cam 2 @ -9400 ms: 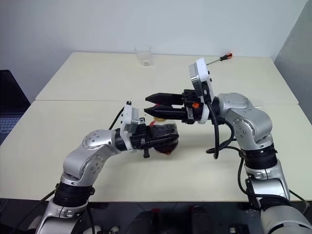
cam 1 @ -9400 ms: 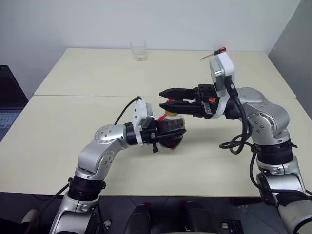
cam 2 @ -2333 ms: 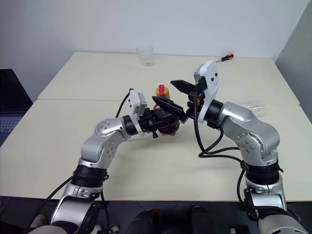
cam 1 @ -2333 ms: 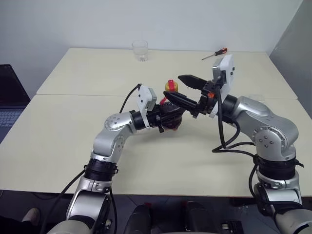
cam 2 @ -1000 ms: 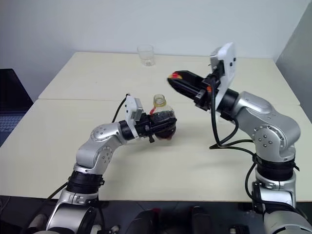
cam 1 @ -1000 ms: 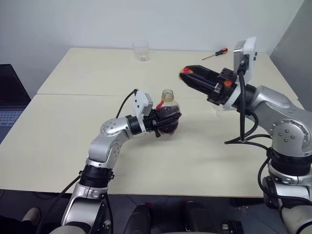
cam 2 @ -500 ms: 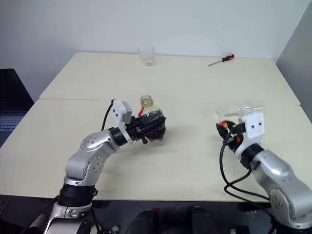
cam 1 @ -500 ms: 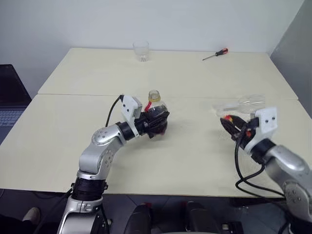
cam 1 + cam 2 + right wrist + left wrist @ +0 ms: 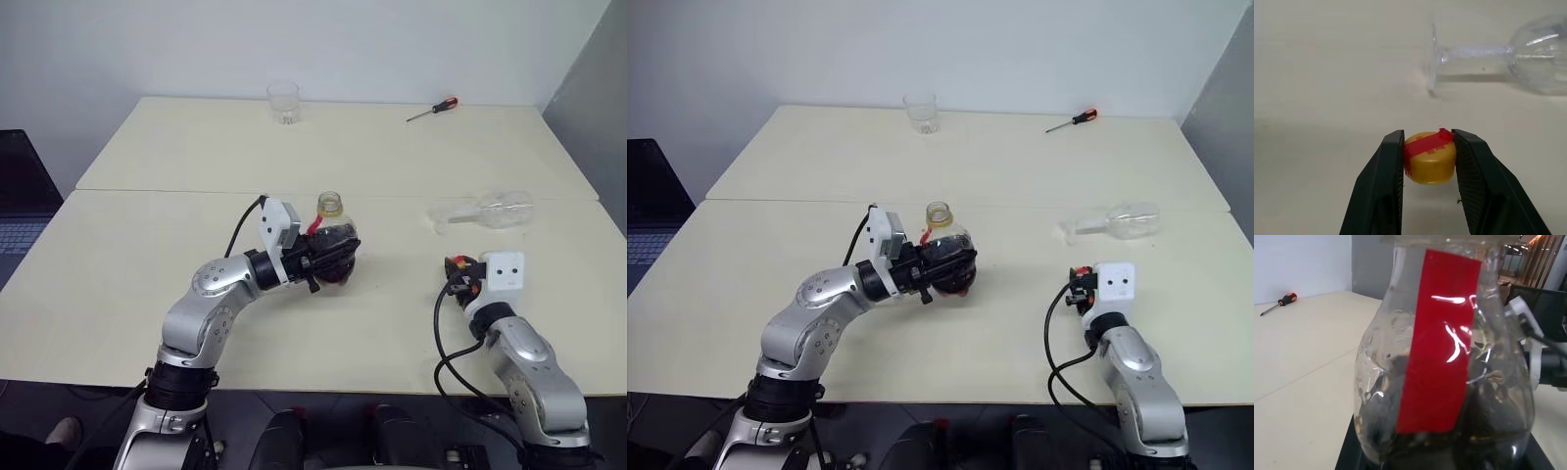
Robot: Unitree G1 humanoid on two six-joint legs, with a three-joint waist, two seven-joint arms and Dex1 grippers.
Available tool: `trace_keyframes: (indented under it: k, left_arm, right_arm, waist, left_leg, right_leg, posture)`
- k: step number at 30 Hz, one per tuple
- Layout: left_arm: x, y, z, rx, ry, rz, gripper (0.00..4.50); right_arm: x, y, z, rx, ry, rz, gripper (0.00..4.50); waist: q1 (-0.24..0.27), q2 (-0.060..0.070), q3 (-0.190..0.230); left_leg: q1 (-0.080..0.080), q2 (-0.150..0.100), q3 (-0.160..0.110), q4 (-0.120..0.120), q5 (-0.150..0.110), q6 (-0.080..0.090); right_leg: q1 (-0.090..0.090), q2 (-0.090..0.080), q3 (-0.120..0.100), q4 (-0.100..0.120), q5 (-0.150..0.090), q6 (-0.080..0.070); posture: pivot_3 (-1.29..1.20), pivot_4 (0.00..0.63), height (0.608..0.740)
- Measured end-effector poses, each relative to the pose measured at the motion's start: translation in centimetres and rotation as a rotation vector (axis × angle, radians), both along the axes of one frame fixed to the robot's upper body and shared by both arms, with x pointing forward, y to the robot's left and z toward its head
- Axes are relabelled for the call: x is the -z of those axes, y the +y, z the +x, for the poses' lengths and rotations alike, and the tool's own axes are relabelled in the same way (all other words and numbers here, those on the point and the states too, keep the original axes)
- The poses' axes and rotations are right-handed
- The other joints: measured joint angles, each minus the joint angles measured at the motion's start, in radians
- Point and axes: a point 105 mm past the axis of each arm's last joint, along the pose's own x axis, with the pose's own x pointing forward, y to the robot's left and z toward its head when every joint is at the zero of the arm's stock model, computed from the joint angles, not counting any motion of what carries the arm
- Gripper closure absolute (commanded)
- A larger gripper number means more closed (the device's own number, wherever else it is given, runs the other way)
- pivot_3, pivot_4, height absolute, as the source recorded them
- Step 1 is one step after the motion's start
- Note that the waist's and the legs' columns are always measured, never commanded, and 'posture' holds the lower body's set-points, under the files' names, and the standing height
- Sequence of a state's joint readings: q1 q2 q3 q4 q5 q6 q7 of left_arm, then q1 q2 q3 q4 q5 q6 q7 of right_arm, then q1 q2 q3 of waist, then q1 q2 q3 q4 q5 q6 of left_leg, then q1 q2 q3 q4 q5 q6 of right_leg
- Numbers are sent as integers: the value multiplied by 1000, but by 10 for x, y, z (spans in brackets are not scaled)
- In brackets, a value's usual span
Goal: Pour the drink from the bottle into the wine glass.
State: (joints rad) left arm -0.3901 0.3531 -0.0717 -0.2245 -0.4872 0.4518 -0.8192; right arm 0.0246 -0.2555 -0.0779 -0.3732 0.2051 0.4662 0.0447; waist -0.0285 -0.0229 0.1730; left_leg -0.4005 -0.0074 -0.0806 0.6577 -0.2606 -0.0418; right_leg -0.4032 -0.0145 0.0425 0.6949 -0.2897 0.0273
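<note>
My left gripper [image 9: 333,259] clamps the uncapped bottle [image 9: 333,245], frame centre; my right gripper [image 9: 1429,159] pinches its cap [image 9: 1430,156]. Wine glass [image 9: 490,210] lies sideways, right.

The small clear plastic bottle [image 9: 333,247] with a bulbous body and red label strip stands upright near the table's middle, its mouth uncapped. Dark brown-red drink [image 9: 1484,431] fills its lower body. The clear stemmed wine glass [image 9: 490,211] lies on its side to the right, foot pointing left.

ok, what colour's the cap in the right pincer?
Yellow-orange cap with a red strip across it, clearest in the right wrist view.
</note>
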Motion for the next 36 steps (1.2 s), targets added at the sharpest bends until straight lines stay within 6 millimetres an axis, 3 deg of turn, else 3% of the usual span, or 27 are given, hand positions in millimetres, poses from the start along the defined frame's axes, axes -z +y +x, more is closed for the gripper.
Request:
trace_keyframes:
  k: [3,4,12,17,21,24,30,36]
  left_arm:
    - [0,1,0,1,-1,6,3108]
    - [0,1,0,2,-1,6,3108]
    - [0,2,0,0,-4,15,3108]
    - [0,7,2,-21,-7,25,3108]
    - [0,26,13,-135,0,19,3108]
    - [8,53,34,-322,27,23,3108]
    - [21,108,80,-707,32,32,3108]
    - [5,152,111,-941,-73,21,3108]
  right_arm:
    - [13,-4,1,27,25,2,3310]
    - [13,-4,1,31,19,7,2592]
    - [12,-1,4,11,14,28,29]
    - [-4,3,-5,-38,-9,21,29]
    - [-28,4,-19,-131,-28,-41,29]
    - [-54,11,-31,-263,-78,-115,29]
    - [-95,63,-48,-688,-170,-10,29]
    - [-122,101,-48,-948,-240,33,29]
  waist:
    - [-1,0,0]
    - [-1,0,0]
    - [-1,0,0]
    - [-1,0,0]
    - [0,0,0]
    - [0,0,0]
    - [0,-2,1]
    - [0,-3,1]
  left_leg:
    - [0,0,0,0,0,0]
    - [0,0,0,0,0,0]
    - [0,0,0,0,0,0]
    - [0,0,-1,0,0,0]
    - [0,0,-1,0,0,0]
    - [0,0,-2,1,0,0]
    - [0,0,-1,1,0,0]
    - [0,0,-1,2,0,0]
  right_leg:
    - [0,0,0,0,0,0]
    - [0,0,0,0,0,0]
    - [0,0,0,0,0,0]
    - [0,0,0,0,0,0]
    - [0,0,0,1,0,0]
    - [1,0,-1,0,0,0]
    - [2,0,-3,0,0,0]
    - [2,0,-4,0,0,0]
  posture:
    - [0,150,740]
    - [0,150,740]
    - [0,150,740]
    - [0,150,740]
    - [0,150,740]
    - [0,150,740]
    - [0,150,740]
    - [0,150,740]
